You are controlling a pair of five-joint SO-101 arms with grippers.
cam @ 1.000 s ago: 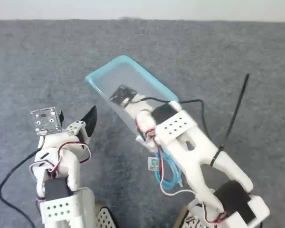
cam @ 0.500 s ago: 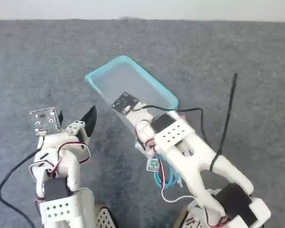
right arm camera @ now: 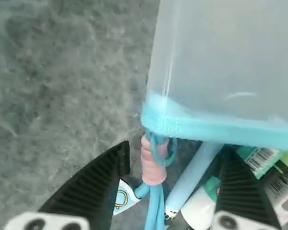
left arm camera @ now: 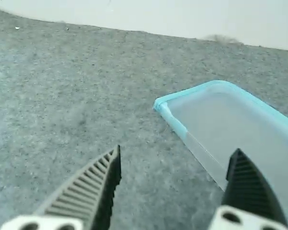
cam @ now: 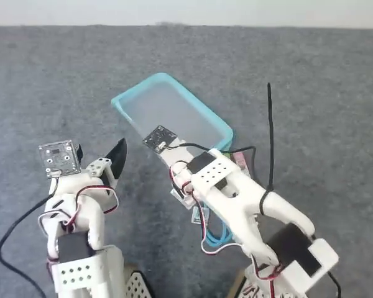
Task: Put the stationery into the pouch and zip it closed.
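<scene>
Pouch: the clear pouch with its teal edge lies flat on the grey counter, at a slant between the two arms. That lie puts its zip end nearest the right arm, which suits a straight pull along the edge.
Stationery: the stationery, a pale blue pen with a few labelled pieces beside it, sits bunched at the pouch mouth, just past the teal band. You cannot tell how much of it is inside.
Zip pull: a pink tab on a teal cord hangs at the corner of the band, with a small paper tag by it.
Right gripper: the right gripper has its fingers spread wide over the mouth, tab and pen both in the gap, and grips nothing. Probably it is lined up to take the tab or nudge the pen in.
Left gripper: the left gripper hangs with fingers apart over bare counter, beside the pouch's far corner and not touching it. It looks parked ready to pin the pouch.
Risk: with nothing holding it down, the pouch may slide when you pull the zip.
</scene>
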